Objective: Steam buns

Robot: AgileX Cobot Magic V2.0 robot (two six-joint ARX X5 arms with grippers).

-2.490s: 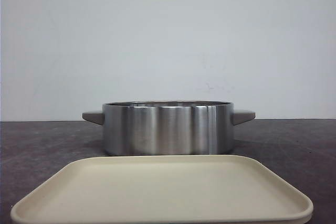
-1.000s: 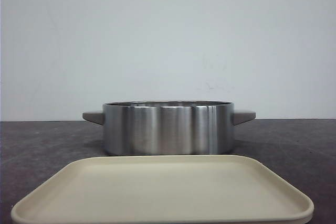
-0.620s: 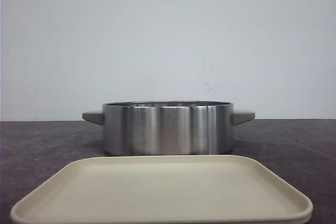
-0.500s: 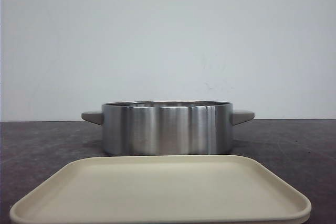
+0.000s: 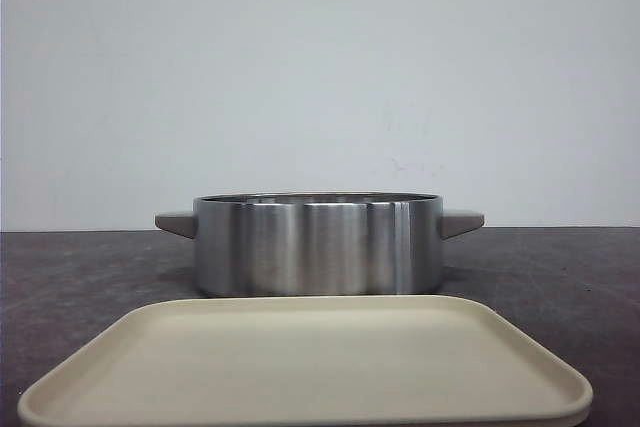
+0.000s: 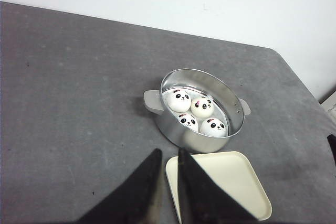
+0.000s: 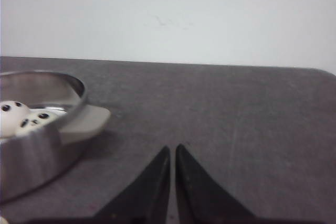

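Sitting together inside the steel pot (image 6: 202, 109), all four buns (image 6: 196, 114) rest on its floor with their panda faces turned up, while the cream tray (image 6: 220, 183) just beside the pot lies bare. Seen from the front, only the pot's brushed wall and grey handles show beyond the tray; the buns are hidden below the rim. The left gripper (image 6: 168, 169) hangs above the table on the tray's side of the pot, its dark fingers almost pressed together and holding nothing. The right gripper (image 7: 172, 163) sits low beside the pot's handle (image 7: 84, 121), likewise nearly closed and empty. Loading looks finished, and no lid appears in any view. The risk now is a knock: the right gripper is close enough to the handle that a careless sweep could shove the pot and tumble the buns.
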